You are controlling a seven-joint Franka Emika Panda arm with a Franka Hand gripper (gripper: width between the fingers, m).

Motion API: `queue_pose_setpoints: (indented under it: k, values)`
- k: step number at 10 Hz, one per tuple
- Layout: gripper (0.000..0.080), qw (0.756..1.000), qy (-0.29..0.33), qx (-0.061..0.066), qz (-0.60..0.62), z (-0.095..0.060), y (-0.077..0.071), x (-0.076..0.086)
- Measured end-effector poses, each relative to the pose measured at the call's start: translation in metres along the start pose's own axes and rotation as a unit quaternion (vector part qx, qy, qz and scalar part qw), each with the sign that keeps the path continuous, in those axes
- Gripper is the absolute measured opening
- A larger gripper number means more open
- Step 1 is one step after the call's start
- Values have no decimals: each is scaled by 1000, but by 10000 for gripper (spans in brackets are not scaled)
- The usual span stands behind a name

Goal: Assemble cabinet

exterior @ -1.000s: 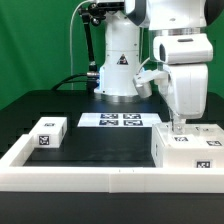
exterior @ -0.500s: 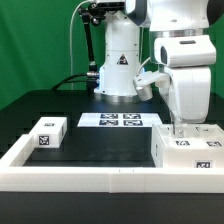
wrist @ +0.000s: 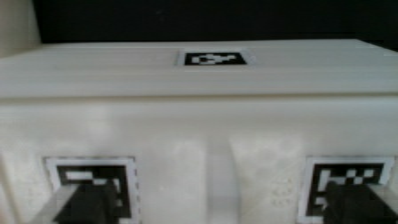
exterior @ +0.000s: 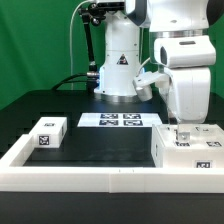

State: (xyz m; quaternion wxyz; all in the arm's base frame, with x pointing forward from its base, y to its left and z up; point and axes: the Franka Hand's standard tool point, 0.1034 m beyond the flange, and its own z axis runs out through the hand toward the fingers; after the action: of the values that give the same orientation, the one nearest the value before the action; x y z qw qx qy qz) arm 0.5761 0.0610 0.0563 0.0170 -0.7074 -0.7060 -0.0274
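A white cabinet body (exterior: pixel 188 148) with marker tags lies at the exterior view's right, against the white front wall. My gripper (exterior: pixel 181 126) hangs straight above its top, close to it. In the wrist view the white part (wrist: pixel 196 100) fills the picture. My gripper (wrist: pixel 214 205) is open wide, with one dark fingertip (wrist: pixel 80 207) over a tag on each side and nothing between the fingers. A small white box part (exterior: pixel 48 133) with a tag lies at the exterior view's left.
The marker board (exterior: pixel 121 121) lies flat at the back middle of the black table. A white L-shaped wall (exterior: pixel 80 178) runs along the front and left edges. The robot's base (exterior: pixel 118 65) stands behind the board.
My gripper has sunk very slightly towards the cabinet body. The parts have not moved.
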Motion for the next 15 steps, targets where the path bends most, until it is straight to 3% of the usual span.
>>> queue_pose_setpoints:
  k: [1,5,7,9,10,12,15]
  values:
    - [783,1000,0,0,0,0,0,0]
    - [798,1000,-3,-3,10,-7,-6,0]
    - [797,999,-10,-2,42,-17,-23,-1]
    - [797,995,-12,-16,93,-25,-46,-1]
    - [797,995,-13,-12,94,-23,-54,-2]
    - [797,995,-13,-12,102,-23,-53,-1]
    - [797,974,-8,-12,224,-22,-54,-1]
